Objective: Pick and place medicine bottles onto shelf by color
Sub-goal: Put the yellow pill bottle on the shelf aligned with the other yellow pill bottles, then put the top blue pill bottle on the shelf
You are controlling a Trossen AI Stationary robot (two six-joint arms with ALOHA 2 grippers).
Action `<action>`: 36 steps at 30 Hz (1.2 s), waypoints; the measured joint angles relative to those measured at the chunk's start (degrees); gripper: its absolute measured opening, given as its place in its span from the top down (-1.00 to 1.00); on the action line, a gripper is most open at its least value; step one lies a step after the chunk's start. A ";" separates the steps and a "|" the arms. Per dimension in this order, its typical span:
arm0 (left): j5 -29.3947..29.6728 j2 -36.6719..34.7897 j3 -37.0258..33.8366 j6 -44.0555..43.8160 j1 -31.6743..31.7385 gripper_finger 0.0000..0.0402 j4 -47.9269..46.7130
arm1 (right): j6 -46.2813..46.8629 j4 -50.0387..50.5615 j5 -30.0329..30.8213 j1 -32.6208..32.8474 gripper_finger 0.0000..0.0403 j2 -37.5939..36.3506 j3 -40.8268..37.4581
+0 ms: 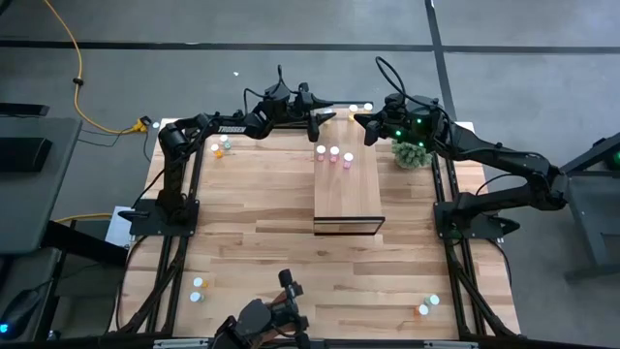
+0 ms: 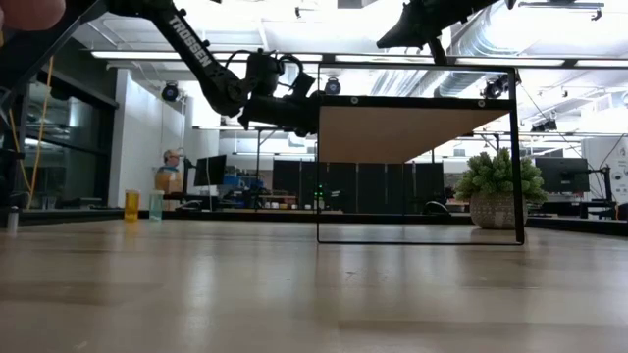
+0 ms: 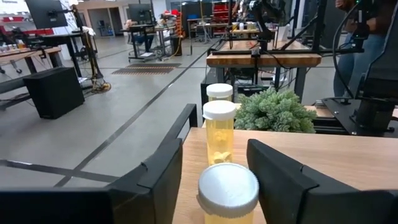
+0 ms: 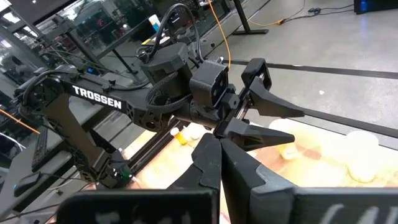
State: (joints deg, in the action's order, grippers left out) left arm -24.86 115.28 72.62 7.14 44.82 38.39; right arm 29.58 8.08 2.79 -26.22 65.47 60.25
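Straddling a yellow bottle point(image 3: 219, 134) on the shelf point(image 1: 348, 199), upper centre, my left jaws seem open; right jaws closed.

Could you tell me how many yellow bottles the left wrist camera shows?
3 yellow bottles in a line: one inside the left gripper, one just beyond, a third half hidden behind it; more may hide.

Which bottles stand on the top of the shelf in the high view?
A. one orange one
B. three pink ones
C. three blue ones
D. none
B: three pink bottles with white caps stand in a row near the middle of the shelf.
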 joint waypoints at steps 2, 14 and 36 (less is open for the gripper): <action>0.00 0.00 0.00 -0.02 0.00 0.09 0.00 | -0.02 0.00 0.01 0.00 1.00 0.02 0.00; -0.03 -0.02 0.02 -1.86 0.00 -0.11 -0.01 | -0.04 0.00 0.00 0.00 1.00 0.02 0.00; -0.85 -0.11 0.02 -8.82 0.00 -0.11 0.48 | -0.04 0.00 0.00 0.00 1.00 0.02 0.00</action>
State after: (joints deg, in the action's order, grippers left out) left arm -25.71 115.18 72.64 -1.68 44.82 38.87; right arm 29.54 8.08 2.79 -26.22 65.49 60.25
